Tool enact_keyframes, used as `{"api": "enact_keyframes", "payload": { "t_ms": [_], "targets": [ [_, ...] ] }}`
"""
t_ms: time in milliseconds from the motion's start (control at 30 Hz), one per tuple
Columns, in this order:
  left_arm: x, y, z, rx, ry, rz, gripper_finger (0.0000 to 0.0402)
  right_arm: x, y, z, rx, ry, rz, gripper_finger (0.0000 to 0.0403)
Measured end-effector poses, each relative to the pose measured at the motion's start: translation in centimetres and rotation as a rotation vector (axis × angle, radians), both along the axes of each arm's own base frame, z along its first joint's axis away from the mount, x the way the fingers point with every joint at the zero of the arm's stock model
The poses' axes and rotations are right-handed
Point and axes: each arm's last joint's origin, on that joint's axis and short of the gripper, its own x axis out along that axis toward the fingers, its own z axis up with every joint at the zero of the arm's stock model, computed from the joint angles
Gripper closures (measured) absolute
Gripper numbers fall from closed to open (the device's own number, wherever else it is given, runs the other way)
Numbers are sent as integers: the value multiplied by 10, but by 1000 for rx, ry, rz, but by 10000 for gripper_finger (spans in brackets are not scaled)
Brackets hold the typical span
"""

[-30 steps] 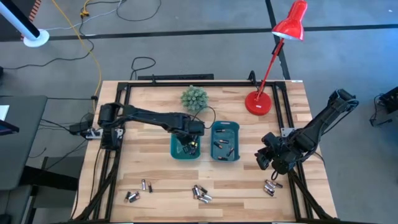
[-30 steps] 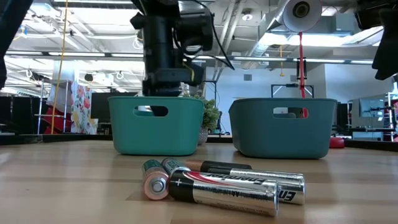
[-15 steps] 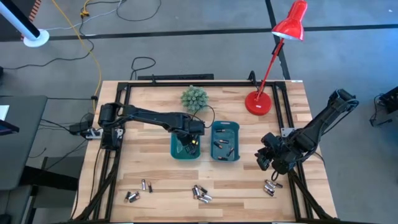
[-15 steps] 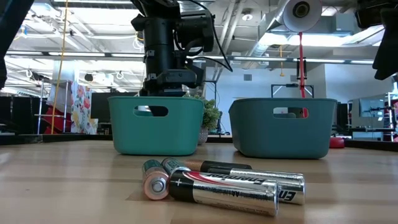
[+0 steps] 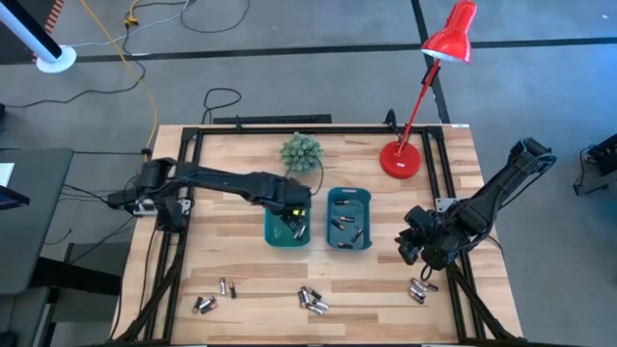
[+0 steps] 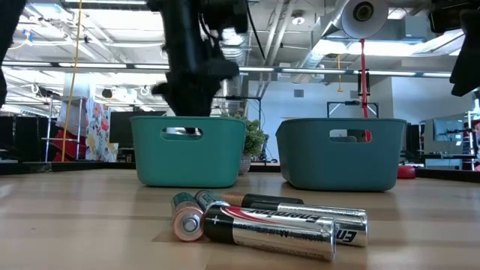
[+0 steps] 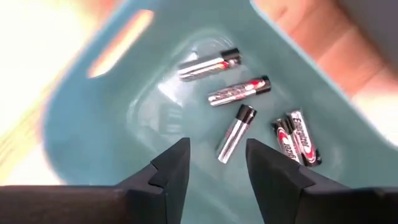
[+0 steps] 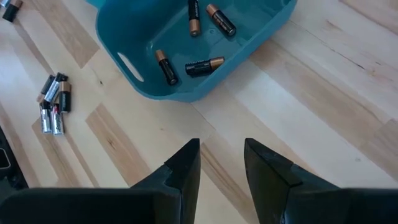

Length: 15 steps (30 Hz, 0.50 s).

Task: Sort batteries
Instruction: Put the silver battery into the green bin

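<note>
Small silvery cylindrical batteries (image 7: 234,132) lie in left teal plastic bin (image 5: 287,237); left gripper (image 7: 216,163) spread, empty: lift straight, clear rim. Right gripper (image 8: 221,163) spread, waiting.

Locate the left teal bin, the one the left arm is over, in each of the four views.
High view: the left teal bin lies mid-table, under the left gripper.
Low view: left of centre, beside the right teal bin.
Left wrist view: fills the picture, batteries inside, beyond empty, open fingers.
Right wrist view: not in it; only the right bin shows.
Shared landmark: the right teal bin.
</note>
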Motion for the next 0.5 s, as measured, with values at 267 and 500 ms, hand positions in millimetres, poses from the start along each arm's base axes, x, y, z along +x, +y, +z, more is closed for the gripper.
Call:
{"api": "enact_keyframes", "payload": {
  "t_ms": [267, 500],
  "targets": [
    [-64, -41, 63, 85, -72, 316, 254, 0, 0, 0, -13, 3, 20, 262],
    [-127, -84, 91, 69, -82, 596, 255, 0, 0, 0, -22, 4, 34, 262]
  ]
}}
